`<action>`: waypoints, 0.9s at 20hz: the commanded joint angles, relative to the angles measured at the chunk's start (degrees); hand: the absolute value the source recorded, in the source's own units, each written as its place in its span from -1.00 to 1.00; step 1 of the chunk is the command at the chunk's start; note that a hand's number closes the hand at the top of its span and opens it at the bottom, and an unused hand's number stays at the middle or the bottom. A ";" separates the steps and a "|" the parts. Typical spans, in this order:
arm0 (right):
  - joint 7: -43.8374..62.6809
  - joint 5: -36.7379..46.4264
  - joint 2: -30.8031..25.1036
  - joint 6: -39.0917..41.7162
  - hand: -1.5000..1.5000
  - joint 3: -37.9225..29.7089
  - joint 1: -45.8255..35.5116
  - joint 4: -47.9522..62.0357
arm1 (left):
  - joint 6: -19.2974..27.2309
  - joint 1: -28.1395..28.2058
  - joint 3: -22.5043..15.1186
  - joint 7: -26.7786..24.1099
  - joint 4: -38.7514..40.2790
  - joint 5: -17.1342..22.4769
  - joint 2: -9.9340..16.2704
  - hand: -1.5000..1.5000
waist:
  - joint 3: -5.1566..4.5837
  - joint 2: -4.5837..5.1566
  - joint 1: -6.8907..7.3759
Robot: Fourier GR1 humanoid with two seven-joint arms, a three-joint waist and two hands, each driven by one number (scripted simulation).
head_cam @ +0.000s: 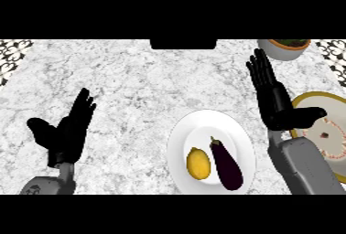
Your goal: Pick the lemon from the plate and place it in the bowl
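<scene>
Grey-and-white speckled stone worktop (135, 91) fills the view; patterned black-and-white tiling shows at its far corners. Right grey forearm (305, 167) enters from the lower edge beside the white plate; right robot hand (273, 98) stands wide, fingers straight and pointing away, thumb stretched toward the cream dish, holding nothing. Left robot hand (67, 130) sits near the lower left, fingers straight and spread, thumb out to the side, holding nothing. No legible writing or labels seen. Round white ceramic plate (233, 130) lies between the two hands, nearer the right forearm; on it a dark purple elongated aubergine (227, 164) and, just beside it on the left, the yellow oval lemon (198, 163). Cream gold-rimmed dish (331, 132) lies at the right edge, partly hidden by the right hand. Small white pot with dark contents (287, 48) stands at the far right.
</scene>
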 commanded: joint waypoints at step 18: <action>3.64 47.96 5.44 -25.67 -1.00 41.56 21.49 -26.91 | -6.22 -6.23 13.41 -11.19 1.51 1.85 9.75 0.00 | -0.96 0.31 -3.04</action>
